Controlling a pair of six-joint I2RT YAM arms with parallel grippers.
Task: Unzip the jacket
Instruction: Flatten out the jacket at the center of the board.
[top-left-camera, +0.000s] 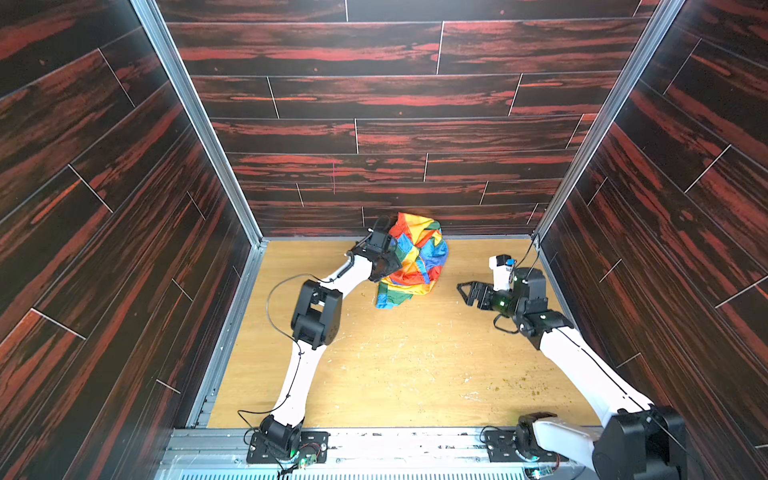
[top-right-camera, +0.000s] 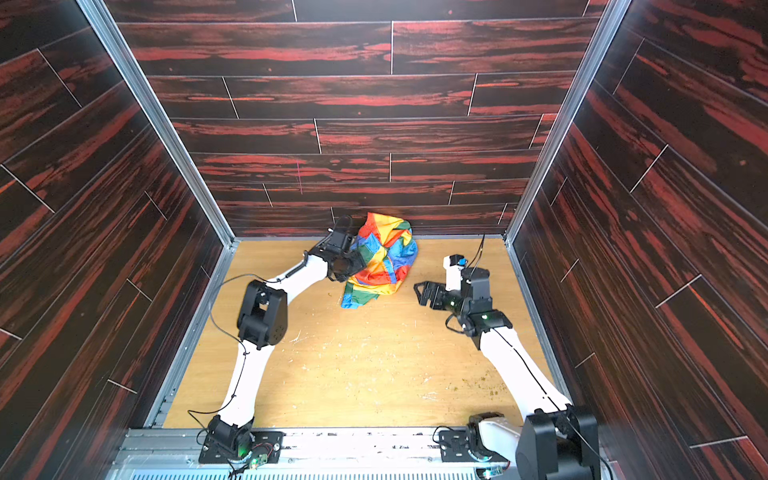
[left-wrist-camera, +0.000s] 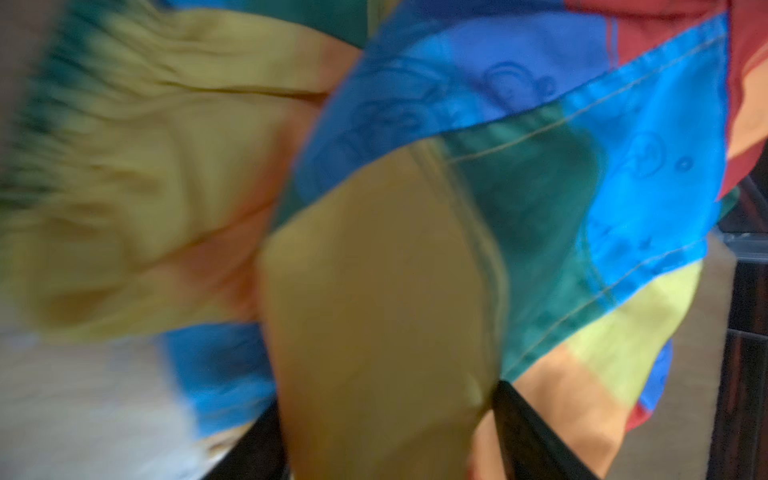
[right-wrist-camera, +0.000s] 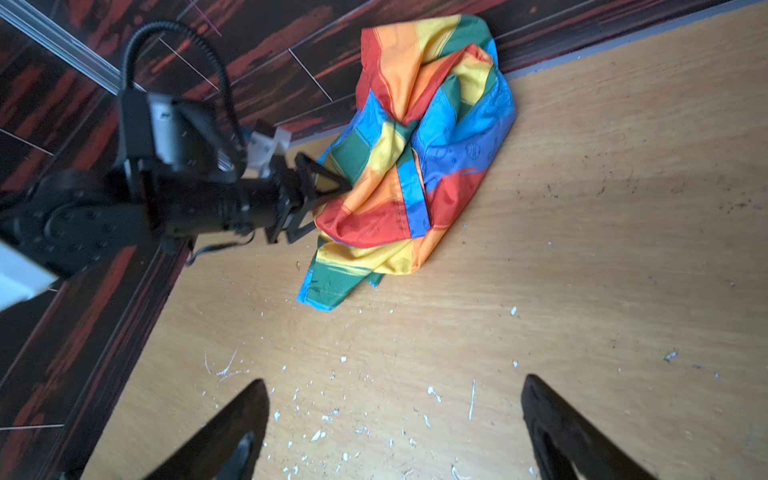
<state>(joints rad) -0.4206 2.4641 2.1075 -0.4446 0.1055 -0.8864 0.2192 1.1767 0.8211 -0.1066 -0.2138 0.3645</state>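
The jacket (top-left-camera: 411, 262) lies crumpled at the far edge of the surface (top-left-camera: 395, 365), against the back wall, with no zipper in sight. My left fingers (left-wrist-camera: 528, 436) straddle a yellow fold; I cannot tell if they pinch it. My right fingers (right-wrist-camera: 232, 432) are spread, empty, well apart from it. Risk: hauling a blind fold may drag the whole heap and bury the zipper.

Light wooden tabletop (top-left-camera: 395, 374), scuffed, scattered with white flecks (right-wrist-camera: 324, 419) and a few greenish-brown crumbs (top-left-camera: 528, 388). Dark wall panels (top-left-camera: 374, 95) with red wood-grain streaks enclose it on three sides, joined at the far corners by silver metal posts (top-left-camera: 201, 124). A grey metal rail (top-left-camera: 415, 442) runs along the near edge.
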